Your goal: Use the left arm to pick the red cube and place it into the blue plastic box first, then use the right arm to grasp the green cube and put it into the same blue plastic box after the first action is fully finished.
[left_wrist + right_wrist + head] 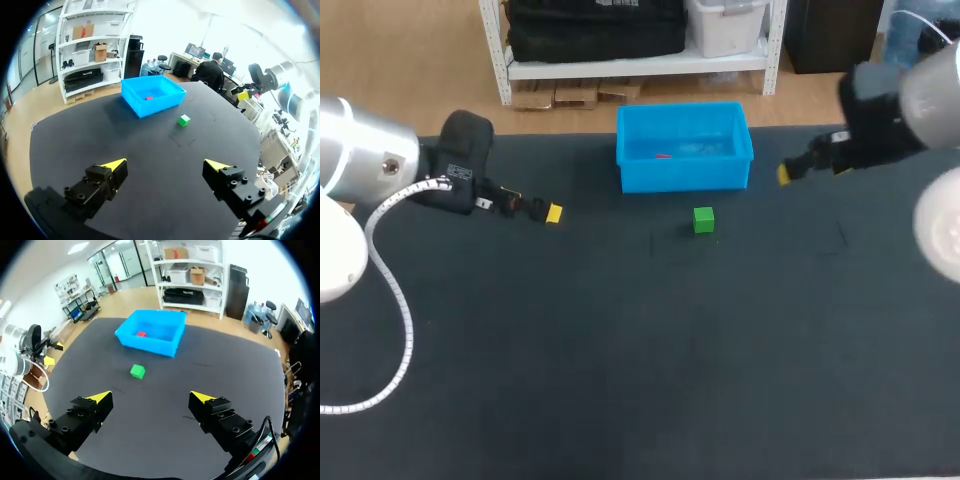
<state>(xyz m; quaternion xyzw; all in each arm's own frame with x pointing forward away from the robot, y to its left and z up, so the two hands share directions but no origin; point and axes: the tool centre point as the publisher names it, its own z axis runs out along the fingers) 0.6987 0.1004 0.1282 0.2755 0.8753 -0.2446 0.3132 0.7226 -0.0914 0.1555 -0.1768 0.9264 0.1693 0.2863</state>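
The red cube (pixel 664 156) lies inside the blue plastic box (pixel 683 175), which stands at the table's far middle; both wrist views show the red cube (pixel 149 97) (pixel 141 333) on the floor of the blue box (pixel 165 102) (pixel 165 345). The green cube (pixel 703 220) (pixel 184 120) (pixel 137 371) rests on the black table just in front of the box. My left gripper (pixel 538 211) (pixel 167 164) hangs open and empty at the far left, well apart from the box. My right gripper (pixel 788 172) (pixel 151 397) stands open and empty to the right of the box.
The black table top (pixel 640 350) stretches wide in front of the green cube. A white ribbed cable (pixel 395 330) from my left arm hangs over the table's left part.
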